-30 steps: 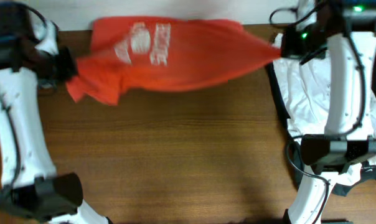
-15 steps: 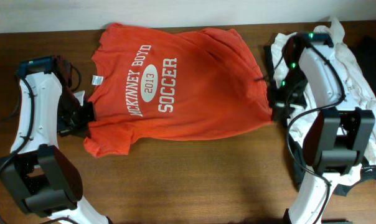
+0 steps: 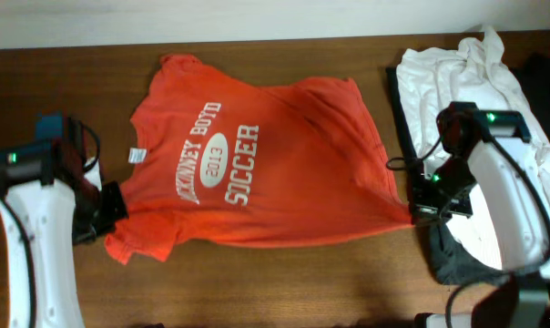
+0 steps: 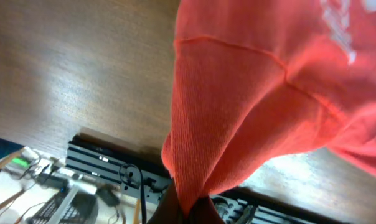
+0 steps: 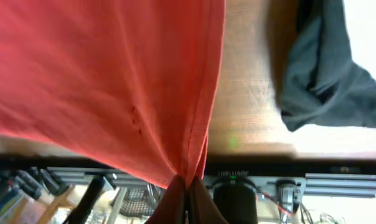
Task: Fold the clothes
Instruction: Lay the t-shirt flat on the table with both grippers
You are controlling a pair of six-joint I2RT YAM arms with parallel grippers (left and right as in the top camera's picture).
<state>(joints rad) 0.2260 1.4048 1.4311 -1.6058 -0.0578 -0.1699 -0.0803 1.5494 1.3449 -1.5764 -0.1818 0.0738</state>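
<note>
**Q:** What differs from one second ago?

**A:** The orange-red T-shirt (image 3: pixel 275 182) was then a blurred band stretched along the far edge of the table (image 3: pixel 275 282). It now lies spread out, with its lettering legible.

**Q:** And the grippers?

**A:** The left gripper (image 3: pixel 116 206) and right gripper (image 3: pixel 417 208), each pinching a shirt corner, have drawn toward the near side. The far part of the white tee (image 3: pixel 466 82) is now uncovered.

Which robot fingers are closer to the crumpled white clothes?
Right. The right fingers pinch the orange-red T-shirt beside the crumpled white clothes; the left fingers grip its near-side sleeve.
</note>
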